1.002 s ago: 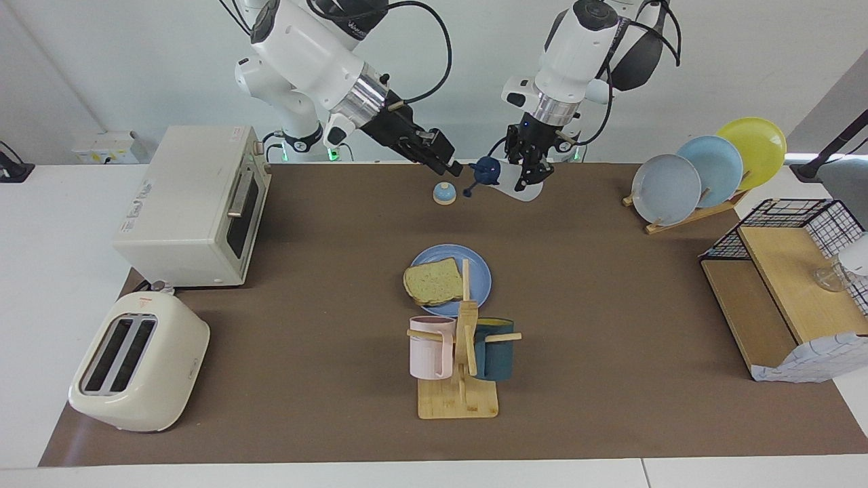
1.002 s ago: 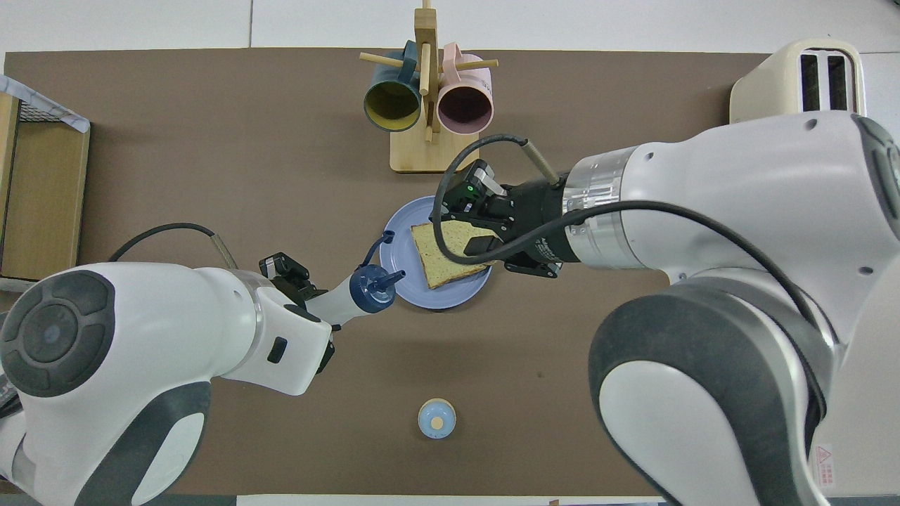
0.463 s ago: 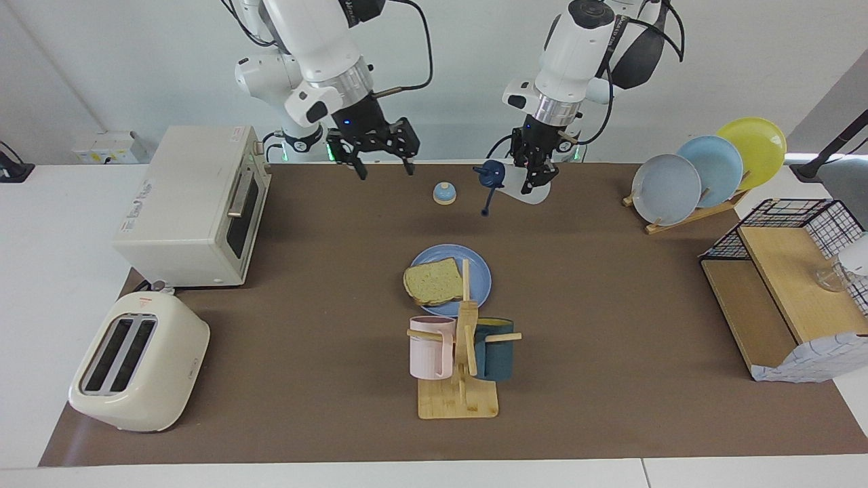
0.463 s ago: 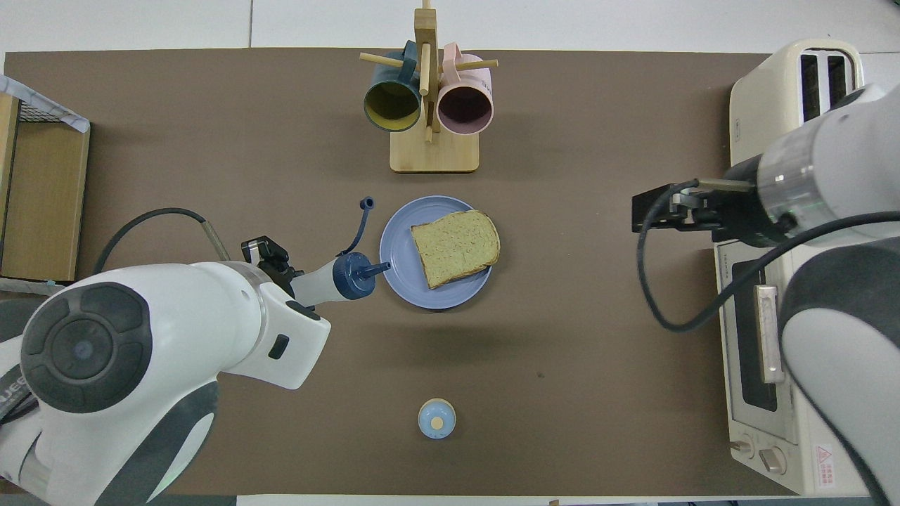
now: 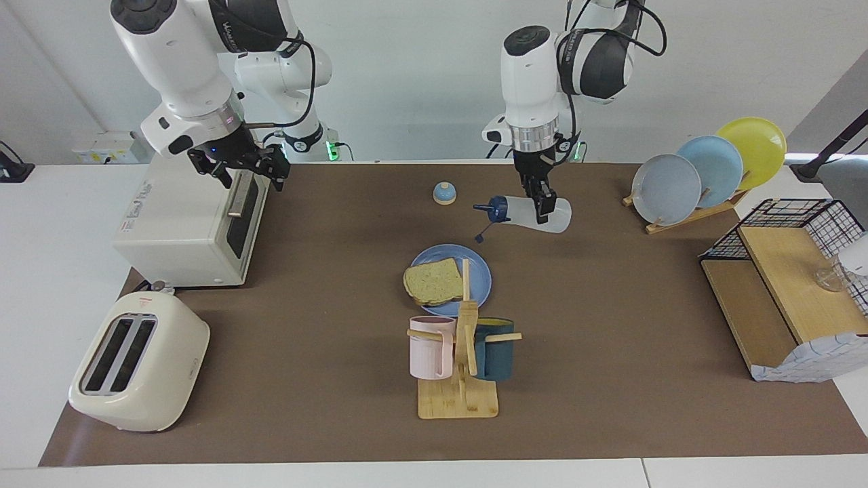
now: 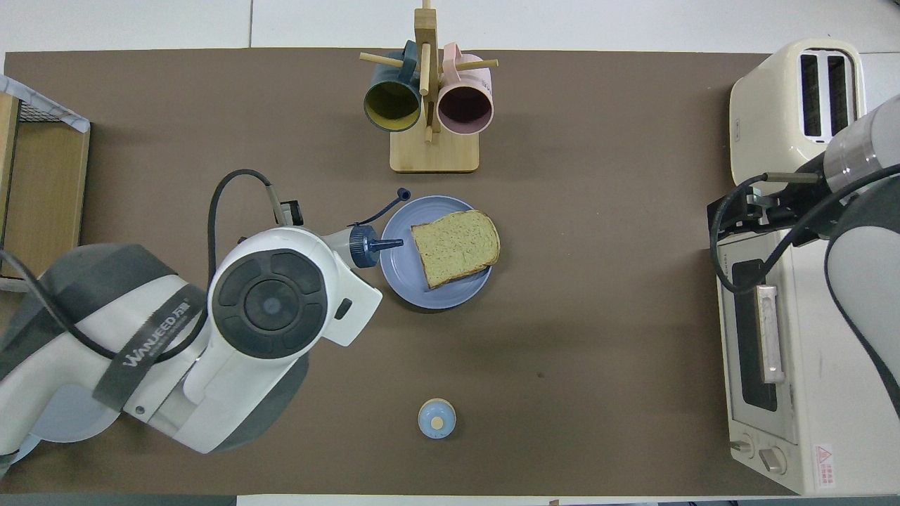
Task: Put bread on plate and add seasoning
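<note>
Bread (image 5: 434,281) is lying flat on the blue plate (image 5: 480,271) at mid-tabletop in the facing view. Above the tabletop, the left tool (image 5: 542,205) is gripping the seasoning bottle (image 5: 532,213) on its side, long axis level, cap pointing toward the right arm's end. The right tool (image 5: 248,170) is hanging open over the toaster oven (image 5: 190,210).

Overhead, the seasoning bottle (image 6: 355,241) is lying horizontal, its nozzle pointing at the bread (image 6: 455,246) and reaching over the plate (image 6: 401,270) rim.

White arms (image 5: 183,47), dark grey joint caps, silver wrist rings, black cables.
</note>
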`<state>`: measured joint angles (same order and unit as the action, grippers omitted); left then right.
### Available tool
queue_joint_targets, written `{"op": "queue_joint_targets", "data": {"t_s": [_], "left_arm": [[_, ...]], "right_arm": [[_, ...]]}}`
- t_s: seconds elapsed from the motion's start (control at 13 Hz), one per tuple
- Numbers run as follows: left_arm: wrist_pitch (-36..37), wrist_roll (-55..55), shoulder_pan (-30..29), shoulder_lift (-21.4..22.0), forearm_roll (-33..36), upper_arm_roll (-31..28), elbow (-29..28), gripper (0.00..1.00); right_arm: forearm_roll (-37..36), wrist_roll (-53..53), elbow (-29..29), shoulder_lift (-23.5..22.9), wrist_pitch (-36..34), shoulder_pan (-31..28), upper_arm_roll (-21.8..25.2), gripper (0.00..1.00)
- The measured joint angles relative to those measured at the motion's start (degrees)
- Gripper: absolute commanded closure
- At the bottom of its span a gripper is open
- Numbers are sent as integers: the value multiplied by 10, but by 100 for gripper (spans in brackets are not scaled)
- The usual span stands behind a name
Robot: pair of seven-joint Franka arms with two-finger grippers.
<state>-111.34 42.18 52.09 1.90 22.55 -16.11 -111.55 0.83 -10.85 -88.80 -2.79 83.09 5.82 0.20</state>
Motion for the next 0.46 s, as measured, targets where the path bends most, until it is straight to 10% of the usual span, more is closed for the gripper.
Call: {"op": "queue_joint_targets", "data": {"t_s": [0.46], "left_arm": [[92, -72, 74, -101, 177, 1, 57, 100]], "right_arm": [[0, 26, 0, 2, -10, -9, -4, 0]]}}
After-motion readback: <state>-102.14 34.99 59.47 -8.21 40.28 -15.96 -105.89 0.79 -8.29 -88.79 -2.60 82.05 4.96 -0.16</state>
